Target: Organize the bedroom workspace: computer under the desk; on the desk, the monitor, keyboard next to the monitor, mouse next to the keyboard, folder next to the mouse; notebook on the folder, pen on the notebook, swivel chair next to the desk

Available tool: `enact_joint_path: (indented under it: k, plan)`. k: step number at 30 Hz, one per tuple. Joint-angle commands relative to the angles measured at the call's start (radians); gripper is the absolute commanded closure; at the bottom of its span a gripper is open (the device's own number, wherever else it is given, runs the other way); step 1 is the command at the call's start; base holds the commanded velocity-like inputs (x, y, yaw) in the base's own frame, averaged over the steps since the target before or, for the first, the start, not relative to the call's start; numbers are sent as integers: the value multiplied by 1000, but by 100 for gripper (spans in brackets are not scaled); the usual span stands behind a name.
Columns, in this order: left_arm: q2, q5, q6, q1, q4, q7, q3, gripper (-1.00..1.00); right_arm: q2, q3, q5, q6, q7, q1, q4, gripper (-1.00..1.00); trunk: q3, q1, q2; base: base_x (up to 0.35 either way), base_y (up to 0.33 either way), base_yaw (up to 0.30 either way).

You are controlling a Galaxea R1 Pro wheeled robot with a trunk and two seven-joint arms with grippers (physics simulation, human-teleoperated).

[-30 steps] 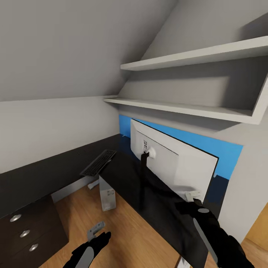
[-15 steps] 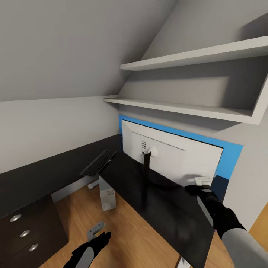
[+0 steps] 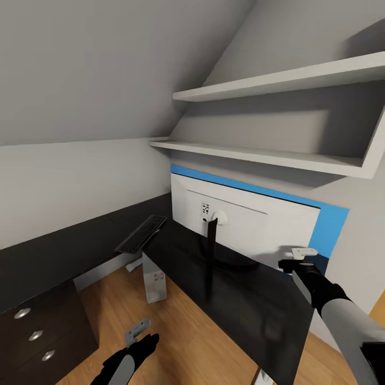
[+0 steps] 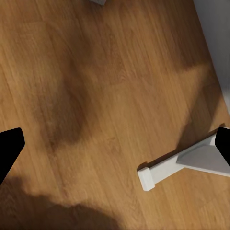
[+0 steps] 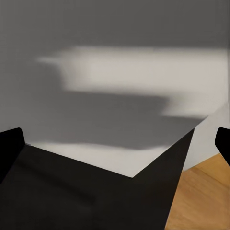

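The step in hand looked to be squaring the monitor (image 3: 251, 227) on the desk (image 3: 251, 305). It stood on the dark top with its white back toward the robot and its screen toward the blue panel (image 3: 331, 224) on the wall. Done well, any push should go low and slow at the panel's edge, so the stand pivots flat and does not tip or scrape toward the desk's rim.

The right gripper (image 3: 299, 258) sat at about four o'clock in the head view, at the monitor's lower corner. Its fingers appeared spread wide in the wrist view, dark tips at the far sides with the desk corner and wall between them. It held nothing, and I could not tell whether it touched the monitor.

The left gripper (image 3: 140, 332) hung low at seven o'clock over the wooden floor (image 3: 182, 326), fingers also parted and empty.

The keyboard (image 3: 141, 233) lay on the desk at nine o'clock of the monitor, near the edge. The computer (image 3: 154, 278) stood on the floor below it, roughly under the desk's edge.
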Motion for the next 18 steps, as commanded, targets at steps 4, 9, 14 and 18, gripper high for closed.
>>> enact_joint_path:
  k: [4,9,14,18]
  plan:
    - [0,8,2,1,-2,8,-2,-100,1,6,-7,0,-6,-4,7,-100,-1,0,-1,0,0,0]
    - [2,8,2,3,-2,8,-2,-100,3,6,-7,-2,-6,-4,9,-100,-1,0,-1,0,0,0]
    - [3,8,2,4,-2,8,-2,-100,4,6,-6,-4,-5,-3,6,-100,-1,0,-1,0,0,0]
    - [3,8,2,4,-2,8,-1,-100,5,6,-6,-4,-5,-3,3,-100,-1,0,-1,0,0,0]
